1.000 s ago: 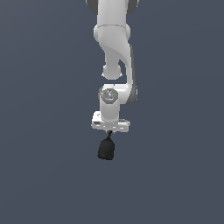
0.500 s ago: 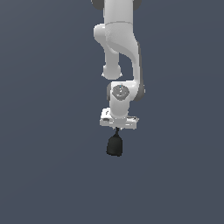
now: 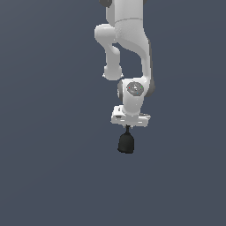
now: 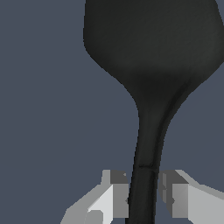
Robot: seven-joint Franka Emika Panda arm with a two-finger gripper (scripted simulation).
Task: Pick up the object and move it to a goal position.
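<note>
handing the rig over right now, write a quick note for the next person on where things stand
Claw: shut on the black object, fingers clamped on its thin stem, as the wrist view shows.
Object: hangs bulb-down under the claw, off any surface, right of centre in the exterior view.
Done: pick-up.
Left: carry it to the goal and let go. No goal marker shows in either view, so confirm its place first.

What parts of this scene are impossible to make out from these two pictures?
- Top of the arm: cut off by the exterior view's upper edge.
- Black object: its bulb runs past the wrist view's upper edge, so its full shape is hidden there.
- Pincer: the fingers are cut by the wrist view's edge; in the exterior view they are too small to see.
- Goal position: no marker shows in either view.
</note>
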